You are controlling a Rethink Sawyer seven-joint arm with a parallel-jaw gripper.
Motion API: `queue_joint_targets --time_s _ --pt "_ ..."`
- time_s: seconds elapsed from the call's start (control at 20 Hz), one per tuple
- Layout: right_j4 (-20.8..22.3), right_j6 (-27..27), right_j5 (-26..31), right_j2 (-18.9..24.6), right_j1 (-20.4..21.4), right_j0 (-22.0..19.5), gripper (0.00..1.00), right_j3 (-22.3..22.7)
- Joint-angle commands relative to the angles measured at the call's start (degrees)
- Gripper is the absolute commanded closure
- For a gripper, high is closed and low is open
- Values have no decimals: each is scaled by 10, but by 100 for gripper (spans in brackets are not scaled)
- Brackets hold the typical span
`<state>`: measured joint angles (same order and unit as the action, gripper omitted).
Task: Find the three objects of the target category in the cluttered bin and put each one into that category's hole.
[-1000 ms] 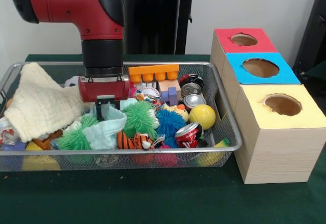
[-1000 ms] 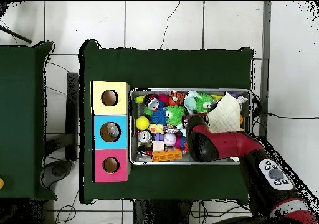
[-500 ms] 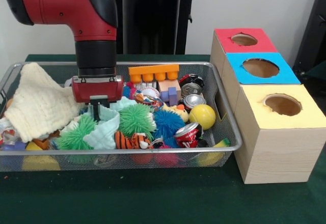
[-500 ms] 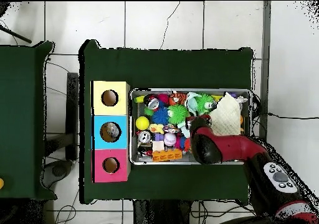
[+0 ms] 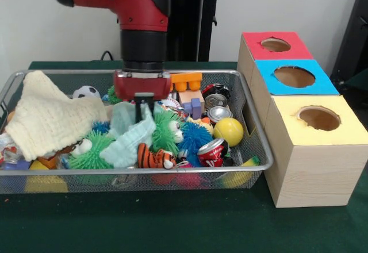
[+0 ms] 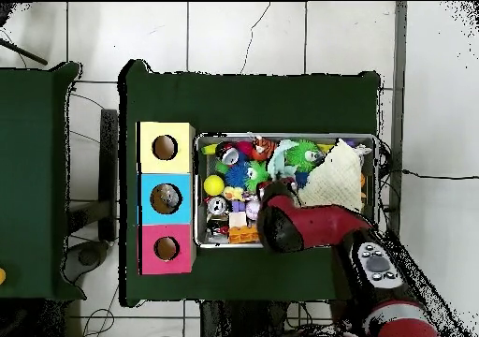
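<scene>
My gripper (image 5: 144,110) hangs low in the middle of the wire bin (image 5: 260,141), shut on a pale mint cloth (image 5: 127,141) that trails down to the left from its fingers. Around the cloth lie green spiky balls (image 5: 168,131), a blue spiky ball (image 5: 194,137), a tiger toy (image 5: 154,158), a yellow ball (image 5: 229,131) and drink cans (image 5: 213,149). In the overhead view the arm (image 6: 285,226) covers the gripper, and the mint cloth (image 6: 281,159) shows beyond it.
A cream knitted cloth (image 5: 49,118) fills the bin's left end. An orange block (image 5: 187,80) lies at the back. To the right of the bin stand the red (image 5: 253,40), blue (image 5: 264,72) and yellow (image 5: 345,129) boxes, each with a round hole on top.
My gripper has moved a little to the right, shifting the mint cloth slightly with it. The green spiky balls shifted as the cloth moved.
</scene>
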<state>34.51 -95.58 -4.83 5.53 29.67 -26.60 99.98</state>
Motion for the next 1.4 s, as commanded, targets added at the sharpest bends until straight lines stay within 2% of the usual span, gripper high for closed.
queue_joint_targets --time_s 0.05,0.35,0.5,0.7,0.95,1.4 --pt "-91 -193 -14 -78 6 80 100 104" --pt "-154 -194 -67 -101 0 114 100 141" --pt "-174 -192 -89 -93 -2 116 100 160" --pt "-174 -182 -118 -61 -23 82 100 163" --pt "-168 -168 -133 -40 -43 53 100 158" --pt "-174 -160 -161 -31 -59 62 100 154"
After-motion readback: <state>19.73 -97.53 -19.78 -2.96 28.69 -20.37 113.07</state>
